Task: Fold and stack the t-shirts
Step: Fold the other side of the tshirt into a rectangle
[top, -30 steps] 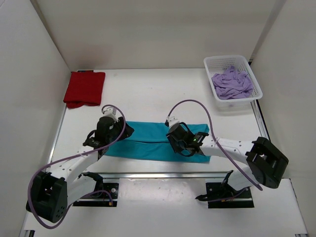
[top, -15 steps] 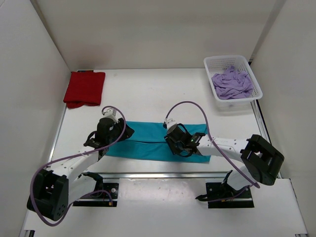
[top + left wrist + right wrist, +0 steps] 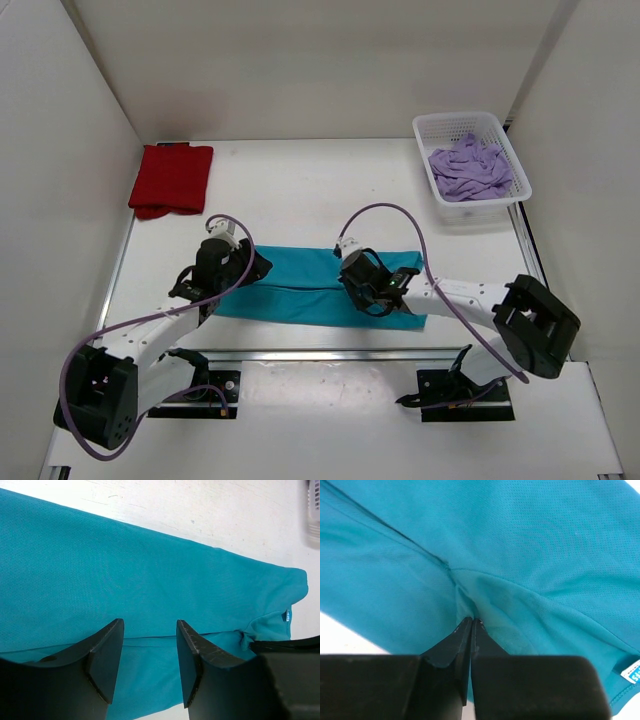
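From above we can't make out either set of jaws, but the wrist views help. The left gripper has its jaws spread over the flat teal-blue cloth t-shirt. The right gripper is clamped on a fold of it.

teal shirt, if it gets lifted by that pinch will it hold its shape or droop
Likely floppy: the teal t-shirt puckers into soft creases where the right gripper pinches it, so it should drape. It lies thin and flat, so probably light. The fine mesh weave suggests it won't slip easily.
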`<state>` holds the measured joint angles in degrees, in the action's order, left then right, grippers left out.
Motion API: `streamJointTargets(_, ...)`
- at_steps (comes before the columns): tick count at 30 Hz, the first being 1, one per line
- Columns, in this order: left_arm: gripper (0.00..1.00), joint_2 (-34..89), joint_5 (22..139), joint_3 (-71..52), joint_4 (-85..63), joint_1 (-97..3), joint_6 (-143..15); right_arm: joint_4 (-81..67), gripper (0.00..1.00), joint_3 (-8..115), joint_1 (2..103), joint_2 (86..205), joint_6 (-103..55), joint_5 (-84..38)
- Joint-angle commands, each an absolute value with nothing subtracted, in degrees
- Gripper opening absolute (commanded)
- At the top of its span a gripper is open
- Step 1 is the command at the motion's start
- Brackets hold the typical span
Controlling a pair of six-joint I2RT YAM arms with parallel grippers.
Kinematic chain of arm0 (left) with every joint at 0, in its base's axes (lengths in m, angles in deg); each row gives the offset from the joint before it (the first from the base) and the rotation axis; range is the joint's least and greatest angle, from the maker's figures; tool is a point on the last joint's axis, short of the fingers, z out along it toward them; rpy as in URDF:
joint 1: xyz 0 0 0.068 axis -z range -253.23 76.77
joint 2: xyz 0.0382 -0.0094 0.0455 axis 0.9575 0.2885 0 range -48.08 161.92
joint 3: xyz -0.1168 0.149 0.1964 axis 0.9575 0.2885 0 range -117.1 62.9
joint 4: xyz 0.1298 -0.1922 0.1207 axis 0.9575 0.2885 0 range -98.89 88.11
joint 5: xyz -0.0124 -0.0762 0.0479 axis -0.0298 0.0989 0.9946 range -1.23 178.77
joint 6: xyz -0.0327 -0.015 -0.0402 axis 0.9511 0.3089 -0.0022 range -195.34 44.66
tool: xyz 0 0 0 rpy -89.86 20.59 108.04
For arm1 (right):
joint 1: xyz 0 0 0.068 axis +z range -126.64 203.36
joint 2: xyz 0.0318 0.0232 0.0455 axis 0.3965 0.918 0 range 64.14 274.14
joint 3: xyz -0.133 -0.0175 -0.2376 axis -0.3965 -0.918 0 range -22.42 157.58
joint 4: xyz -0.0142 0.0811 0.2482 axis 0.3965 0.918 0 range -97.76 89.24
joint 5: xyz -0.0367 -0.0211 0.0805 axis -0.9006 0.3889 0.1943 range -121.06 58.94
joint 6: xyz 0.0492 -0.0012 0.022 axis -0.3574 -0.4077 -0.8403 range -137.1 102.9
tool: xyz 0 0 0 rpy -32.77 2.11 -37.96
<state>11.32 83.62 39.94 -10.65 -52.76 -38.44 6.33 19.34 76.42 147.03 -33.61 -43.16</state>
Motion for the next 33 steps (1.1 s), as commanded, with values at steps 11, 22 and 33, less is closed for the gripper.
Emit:
streamJointTargets(11,0.57,10.3,81.0,35.7,-9.6,-54.0,-39.3,12.3,0.0,22.0,74.8,140.4,-39.9,-29.9)
streamJointTargets(22,0.57,10.0,78.8,33.1,-7.5,-57.0,-40.2,12.7,0.3,23.7,74.4,141.5,-40.6,-22.4)
streamJointTargets(33,0.58,19.3,79.5,32.8,-13.3,-51.6,-38.6,10.7,0.0,8.2,54.8,122.2,-44.3,-23.2)
